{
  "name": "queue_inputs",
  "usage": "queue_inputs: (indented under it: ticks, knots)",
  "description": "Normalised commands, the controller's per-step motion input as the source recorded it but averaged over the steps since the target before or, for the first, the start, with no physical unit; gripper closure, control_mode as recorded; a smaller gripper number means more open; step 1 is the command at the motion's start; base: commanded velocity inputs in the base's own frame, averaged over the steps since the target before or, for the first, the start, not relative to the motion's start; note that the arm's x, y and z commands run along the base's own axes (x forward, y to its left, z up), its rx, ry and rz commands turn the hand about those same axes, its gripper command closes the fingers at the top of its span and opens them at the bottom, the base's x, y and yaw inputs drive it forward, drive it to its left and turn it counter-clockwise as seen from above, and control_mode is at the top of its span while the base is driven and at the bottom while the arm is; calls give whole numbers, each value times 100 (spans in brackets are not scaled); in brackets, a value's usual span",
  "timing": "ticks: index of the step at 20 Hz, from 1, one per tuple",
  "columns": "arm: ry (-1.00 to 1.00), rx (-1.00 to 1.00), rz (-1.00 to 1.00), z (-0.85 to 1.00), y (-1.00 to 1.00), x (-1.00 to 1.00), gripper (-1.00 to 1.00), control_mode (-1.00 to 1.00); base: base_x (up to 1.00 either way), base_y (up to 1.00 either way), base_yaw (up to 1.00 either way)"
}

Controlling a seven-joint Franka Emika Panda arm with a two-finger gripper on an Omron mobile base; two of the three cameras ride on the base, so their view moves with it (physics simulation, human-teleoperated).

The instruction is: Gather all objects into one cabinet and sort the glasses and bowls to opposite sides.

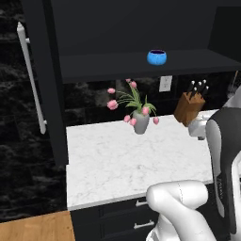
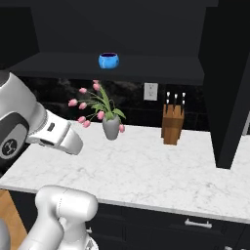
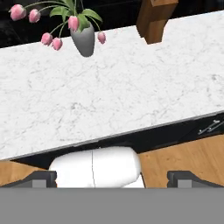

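Note:
One small bright blue bowl [image 1: 156, 57] [image 2: 108, 60] stands upright on the dark shelf [image 1: 108, 65] of the black wall cabinet [image 2: 146, 71]. The cabinet's tall door [image 1: 44, 80], with its long white bar handle [image 1: 29, 77], is swung open at the left. The glasses are out of view. In the hand view my gripper [image 3: 112, 178] is open, its two dark fingertips [image 3: 43, 177] wide apart with nothing between them. It hangs back from the counter's front edge, looking across the marble top.
A grey vase of pink tulips [image 1: 140, 120] [image 2: 111, 128] [image 3: 84, 38] and a wooden knife block [image 1: 189, 109] [image 2: 172, 125] stand at the back of the white marble counter [image 1: 117, 162] [image 3: 131, 87]. Black base drawers [image 1: 134, 221] lie below it, with wood floor [image 3: 183, 157] in front.

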Motion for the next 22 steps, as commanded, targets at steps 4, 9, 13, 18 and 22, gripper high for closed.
queue_inputs:
  ticks: [4,9,13,18,22]
  knots:
    - [-27,0,-2,45,24,5,-100,-100,0,0,0]
    - [-2,-1,-5,62,32,21,-100,-100,0,0,0]
    - [0,-3,-3,52,15,27,-100,-100,0,0,0]
    - [-5,-4,-1,18,2,29,-100,-100,0,0,0]
    - [-5,0,0,0,0,36,-100,-100,0,0,0]
